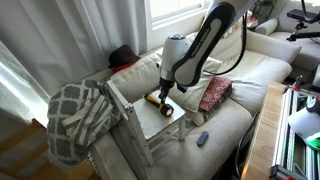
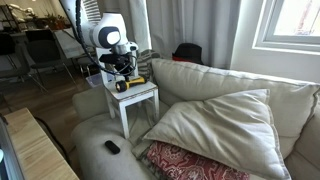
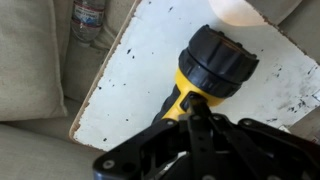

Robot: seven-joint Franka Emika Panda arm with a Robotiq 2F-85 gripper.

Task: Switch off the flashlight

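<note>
The flashlight (image 3: 215,62), with a yellow body and a wide black head, lies on its side on a small white speckled chair (image 3: 130,80). A bright patch of light falls just beyond its head at the seat's far edge. My gripper (image 3: 192,105) is shut, its fingers together, and their tip rests on top of the yellow body just behind the head. In both exterior views the gripper (image 1: 165,90) (image 2: 125,78) points down onto the flashlight (image 1: 158,100) (image 2: 128,84) on the chair (image 1: 160,120) (image 2: 142,97).
The chair stands on a beige sofa. A patterned blanket (image 1: 80,115) hangs next to it. A red patterned cushion (image 1: 214,93), a large pale pillow (image 2: 215,125) and a small dark grey remote (image 1: 202,138) lie on the sofa. A water bottle (image 3: 88,20) lies beside the chair.
</note>
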